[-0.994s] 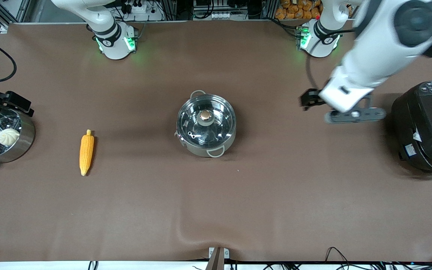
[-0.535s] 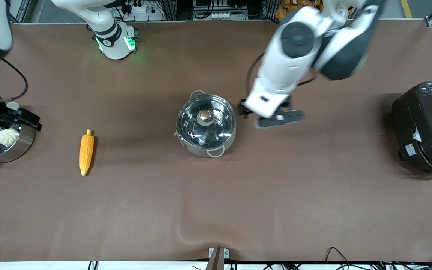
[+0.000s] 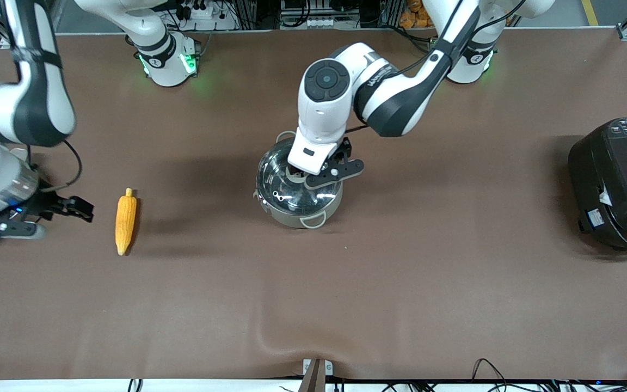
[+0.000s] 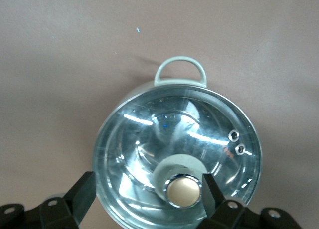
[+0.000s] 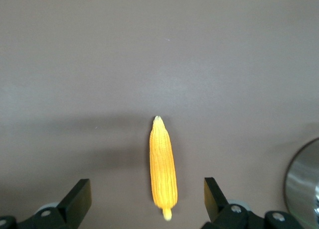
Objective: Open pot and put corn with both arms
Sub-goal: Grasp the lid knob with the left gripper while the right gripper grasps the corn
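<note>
Front view, no legible writing, black cooker (image 3: 618, 182)

surface: brown table cover (image 3: 400, 283) | edge: cables (image 3: 487, 370) | top: aluminium frame (image 3: 346, 13)

This is looking like a robotics lab set up as a mock kitchen. Two white arms are standing on green-lit bases (image 3: 169, 62) bolted at the edge of a table (image 3: 400, 272) that is wearing a plain brown cloth. Near those bases, aluminium framing and power strips (image 3: 313, 16) are showing, and loose cables (image 3: 487, 370) are trailing along the table edge nearest the front camera. Cookware is sitting on the cloth: a steel pot (image 3: 299, 188) and, toward the left arm's end, a black rice cooker (image 3: 618, 185).
</note>
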Robot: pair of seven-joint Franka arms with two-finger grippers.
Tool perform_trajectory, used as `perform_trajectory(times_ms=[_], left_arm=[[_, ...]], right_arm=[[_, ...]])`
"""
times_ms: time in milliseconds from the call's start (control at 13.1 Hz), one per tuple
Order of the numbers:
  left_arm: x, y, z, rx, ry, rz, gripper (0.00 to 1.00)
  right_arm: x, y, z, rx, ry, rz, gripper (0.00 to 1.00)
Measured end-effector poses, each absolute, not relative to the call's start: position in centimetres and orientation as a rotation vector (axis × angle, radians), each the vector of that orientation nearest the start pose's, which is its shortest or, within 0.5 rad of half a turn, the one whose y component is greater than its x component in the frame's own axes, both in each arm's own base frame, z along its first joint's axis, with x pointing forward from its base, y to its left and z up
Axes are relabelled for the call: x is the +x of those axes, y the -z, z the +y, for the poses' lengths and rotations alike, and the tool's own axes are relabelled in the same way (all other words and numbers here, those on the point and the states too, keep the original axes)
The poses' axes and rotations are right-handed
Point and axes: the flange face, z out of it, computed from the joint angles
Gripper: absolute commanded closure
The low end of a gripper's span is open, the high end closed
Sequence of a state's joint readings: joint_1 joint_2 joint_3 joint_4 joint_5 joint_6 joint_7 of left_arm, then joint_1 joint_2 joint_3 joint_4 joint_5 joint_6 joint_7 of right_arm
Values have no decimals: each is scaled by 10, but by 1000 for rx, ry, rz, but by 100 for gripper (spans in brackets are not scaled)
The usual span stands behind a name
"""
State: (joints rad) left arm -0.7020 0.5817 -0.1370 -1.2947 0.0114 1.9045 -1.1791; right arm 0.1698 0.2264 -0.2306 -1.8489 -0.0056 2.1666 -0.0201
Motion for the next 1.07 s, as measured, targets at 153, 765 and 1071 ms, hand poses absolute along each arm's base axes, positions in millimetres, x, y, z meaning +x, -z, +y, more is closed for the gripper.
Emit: perform_trajectory(times_ms=[153, 765, 1071], left_arm=[[498, -394, -534, -3140, -52, -617, 8], [478, -361, -561, -3100, -3, -636, 15], [480, -350, -563, -3101, -2, -635, 19]], right_arm=[[621, -378, -27, -3200, 176, 18, 0], [621, -272, -44, -3194, 168, -169, 0], [621, -239, -45, -3196, 150, -226, 0]])
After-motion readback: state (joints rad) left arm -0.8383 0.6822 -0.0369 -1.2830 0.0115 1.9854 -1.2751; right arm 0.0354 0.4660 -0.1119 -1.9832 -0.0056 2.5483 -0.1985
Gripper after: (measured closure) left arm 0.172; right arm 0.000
